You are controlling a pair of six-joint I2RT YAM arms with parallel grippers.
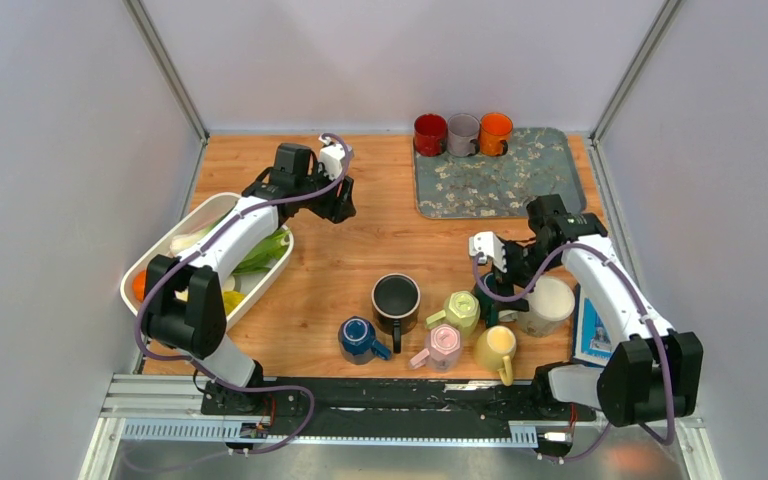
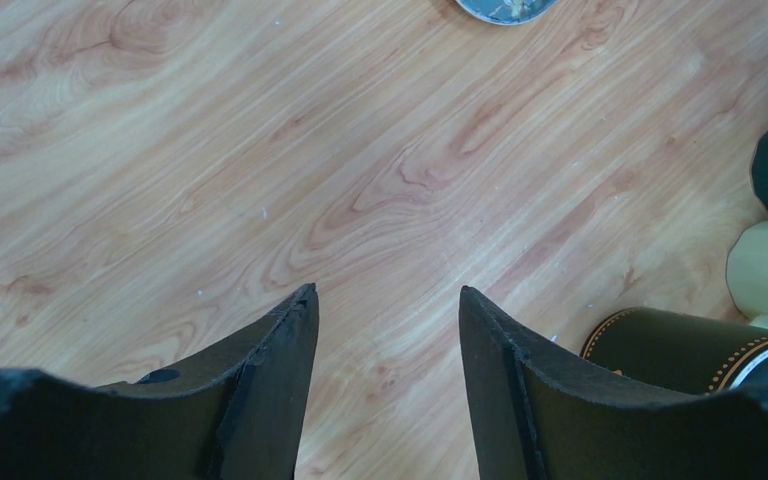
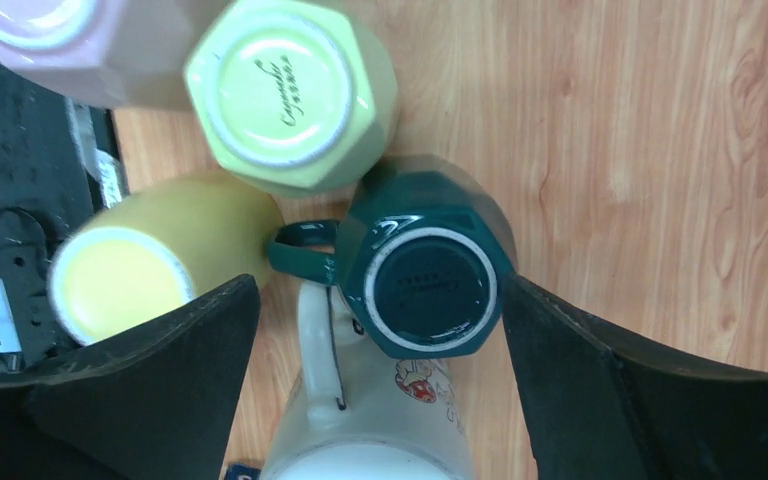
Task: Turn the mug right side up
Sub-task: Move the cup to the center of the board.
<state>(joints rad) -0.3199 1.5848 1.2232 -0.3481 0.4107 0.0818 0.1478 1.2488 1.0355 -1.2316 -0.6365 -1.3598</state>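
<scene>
- Table (image 1: 360, 245): the mug cluster sits at the near right, under my right arm. My left arm is well apart, over bare wood.
- Left claw (image 2: 385, 300): spread, nothing in it, wrong side for this job.
- Right claw (image 3: 380, 288): spread wide, looking down at a slant, one finger each side of the dark green mug (image 3: 428, 275), no pinch yet.
- Dark green mug: base up, long axis vertical, directly below the right claw. Light green mug (image 3: 290, 95) and white mug (image 3: 360, 440) crowd it.
- Handle (image 3: 300, 252): points toward the yellow mug (image 3: 125, 280), so I judge the closing line is tight.
</scene>
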